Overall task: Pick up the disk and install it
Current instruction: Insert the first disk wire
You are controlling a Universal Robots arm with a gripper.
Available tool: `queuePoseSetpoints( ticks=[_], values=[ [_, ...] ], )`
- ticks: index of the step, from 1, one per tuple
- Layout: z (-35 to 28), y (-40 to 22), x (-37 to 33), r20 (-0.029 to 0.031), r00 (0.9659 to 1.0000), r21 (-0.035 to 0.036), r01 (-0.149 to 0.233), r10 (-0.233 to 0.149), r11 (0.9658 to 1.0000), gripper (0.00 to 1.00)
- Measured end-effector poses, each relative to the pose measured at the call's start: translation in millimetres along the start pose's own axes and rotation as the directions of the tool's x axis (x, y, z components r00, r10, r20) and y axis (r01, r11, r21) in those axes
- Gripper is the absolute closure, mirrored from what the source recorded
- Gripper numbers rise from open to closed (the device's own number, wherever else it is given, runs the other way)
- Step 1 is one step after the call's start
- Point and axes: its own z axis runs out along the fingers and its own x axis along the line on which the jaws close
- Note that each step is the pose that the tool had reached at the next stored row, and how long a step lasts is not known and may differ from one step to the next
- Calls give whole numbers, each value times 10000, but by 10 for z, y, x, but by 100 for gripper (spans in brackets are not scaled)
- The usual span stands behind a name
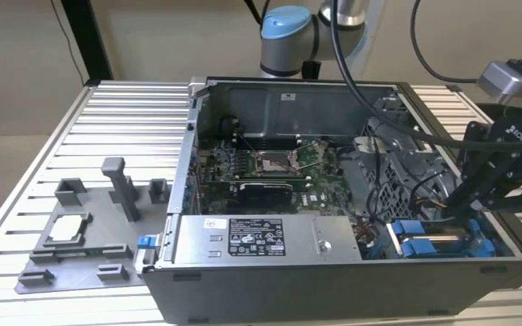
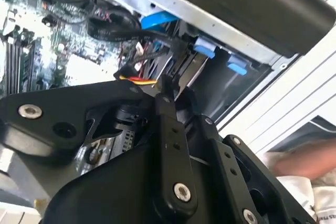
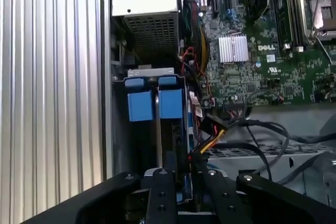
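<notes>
Blue-railed flat silver disk (image 1: 444, 238) sits inside grey metal case (image 1: 334, 288) beneath tool (image 1: 461, 214).

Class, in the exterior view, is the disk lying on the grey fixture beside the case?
No, the disk sits inside the case, beneath the gripper.

One computer case (image 1: 334, 288), one disk (image 1: 442, 236), several blue tabs (image 3: 139, 105), one fixture (image 1: 107, 239).

The exterior view looks down on the open grey metal computer case (image 1: 334, 285). Both wrist views closely share its blue-railed bay (image 3: 149, 72).
</notes>
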Motion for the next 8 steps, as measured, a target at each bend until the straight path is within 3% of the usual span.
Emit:
queuePoseSetpoints(
  ticks=[1,2,8],
  values=[
    [1,7,1,21,10000,151,0,-1,9999,0],
    [3,21,2,38,10000,229,1,-2,9997,0],
    [-14,133,14,85,10000,601,-11,6,9982,0]
  ],
)
